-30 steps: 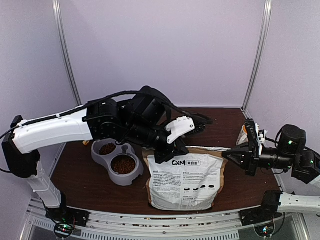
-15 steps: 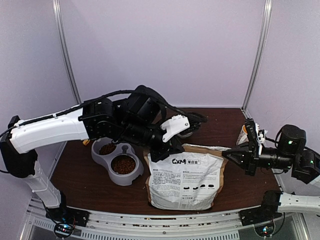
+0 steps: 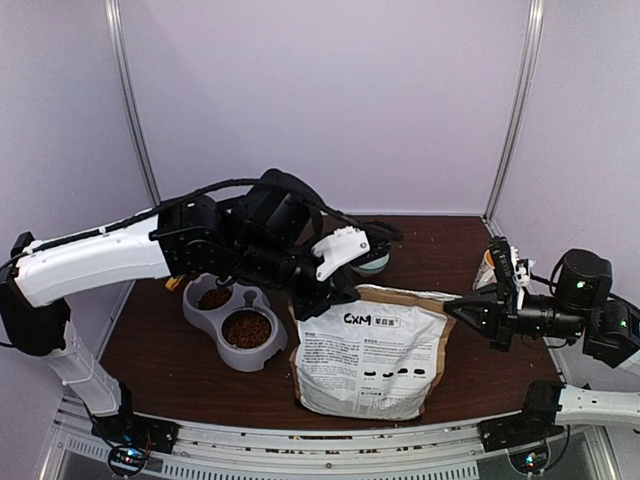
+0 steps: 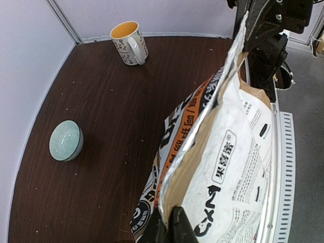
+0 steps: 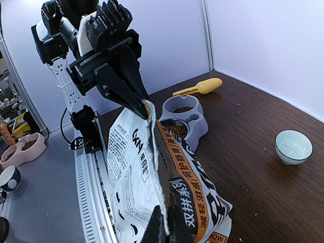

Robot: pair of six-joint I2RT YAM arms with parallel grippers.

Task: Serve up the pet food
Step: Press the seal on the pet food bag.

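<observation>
On the counter (image 3: 150, 345), left of centre, a grey double bowl (image 3: 196, 320) holds the pet food (image 3: 247, 328): dark-brown kibble lies in both wells, the near well and the one behind it. The double bowl stands just beside the left side of the bag (image 3: 370, 365), apart from it by a narrow strip of counter.

The bag is silver-white with black print and orange-brown trim. Its bottom rests on the counter towards the near edge and its top edge is lifted and pulled out between the two arms. The left arm (image 3: 110, 258) reaches in over the double bowl, and the left jaws are closed on the left corner of the bag's top edge. The right arm (image 3: 560, 315) comes in from the right side, and the right jaws are pinched shut on the right corner of that same edge. In the left wrist view the top edge runs as a shiny strip from one pair of jaws to the other, and beside it the tan trim of the bag's front shows; the mouth lies flat and shut.

Behind the double bowl a yellow scoop (image 5: 200, 87) lies on the counter, its cup pointing away from the arms. A small pale-green bowl (image 4: 65, 140) sits well apart from the bag towards the back wall. A mug (image 4: 130, 42), orange inside, stands upright in the far right corner.
</observation>
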